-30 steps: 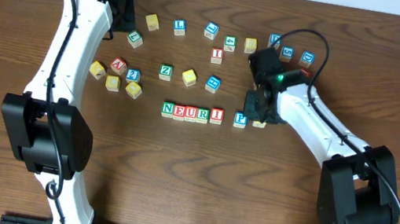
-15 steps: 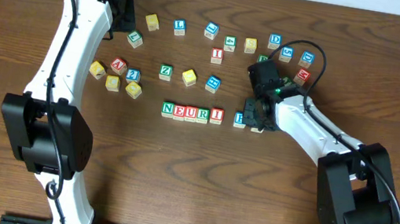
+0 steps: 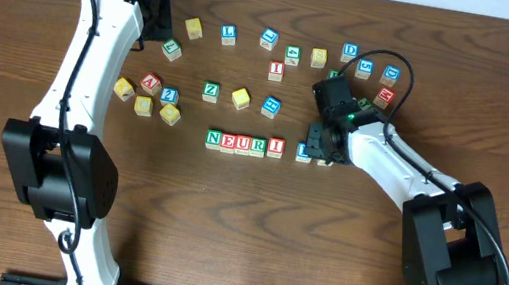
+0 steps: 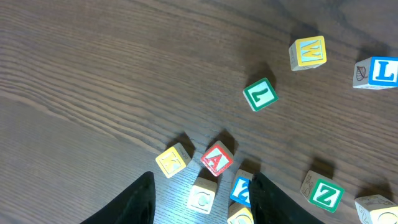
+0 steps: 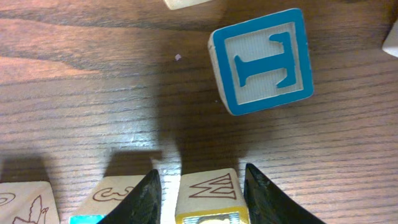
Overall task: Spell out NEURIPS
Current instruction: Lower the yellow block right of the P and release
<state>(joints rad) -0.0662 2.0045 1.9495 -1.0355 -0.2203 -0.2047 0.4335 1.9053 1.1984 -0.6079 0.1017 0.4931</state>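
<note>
N, E, U, R, I cubes (image 3: 243, 144) stand in a row mid-bench (image 3: 221, 229), the I slightly apart. Blue P cube (image 3: 303, 153) sits just right of the I, small gap between. Right gripper (image 5: 200, 183) is low at the row's end, jaws apart astride the yellow-faced cube (image 5: 208, 198), with a slit showing on one side. Left gripper (image 4: 202, 182) is parted and empty, above the red A cube (image 4: 216, 158). Loose cubes (image 3: 240, 98) lie scattered beyond the row.

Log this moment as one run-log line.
left gripper: open, empty | right gripper: open around yellow-faced wooden cube | row of wooden letter cubes: reads NEURI
</note>
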